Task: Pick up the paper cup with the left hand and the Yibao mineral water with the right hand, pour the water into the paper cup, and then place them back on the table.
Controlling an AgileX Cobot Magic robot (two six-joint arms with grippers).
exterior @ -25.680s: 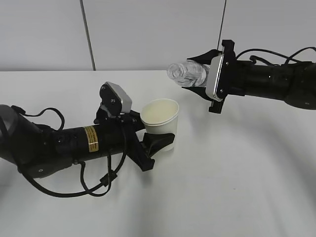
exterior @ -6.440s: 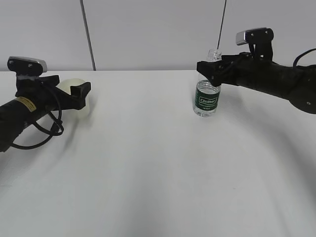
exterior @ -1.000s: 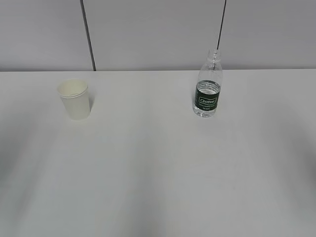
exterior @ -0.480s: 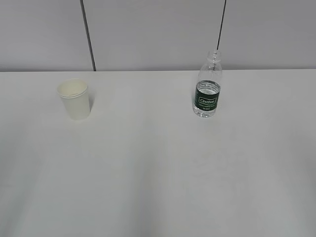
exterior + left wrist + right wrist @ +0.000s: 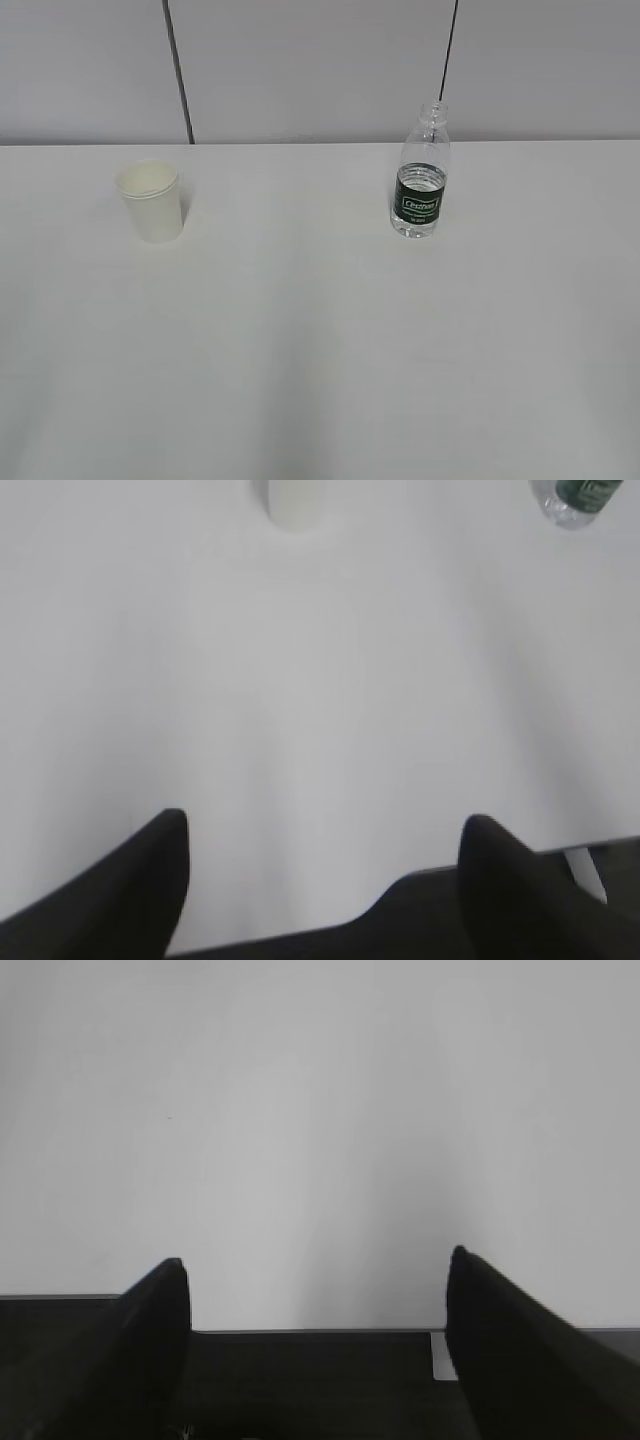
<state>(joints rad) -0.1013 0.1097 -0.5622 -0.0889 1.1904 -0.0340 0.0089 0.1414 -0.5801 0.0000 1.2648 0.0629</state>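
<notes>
- Your left hand (image 5: 320, 880) and right hand (image 5: 315, 1330) both hang spread wide, grasping nothing, above the table's (image 5: 320, 350) near edge.
- The cup (image 5: 150, 200) stands far-left; the bottle (image 5: 420, 175) stands upright nearer the far-right.

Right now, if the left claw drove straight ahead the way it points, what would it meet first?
Probably the paper cup, at the top edge of the left wrist view slightly left of the open left claw's centreline. Bare table lies between. The bottle sits far right, off that line. Depth is unclear.
</notes>
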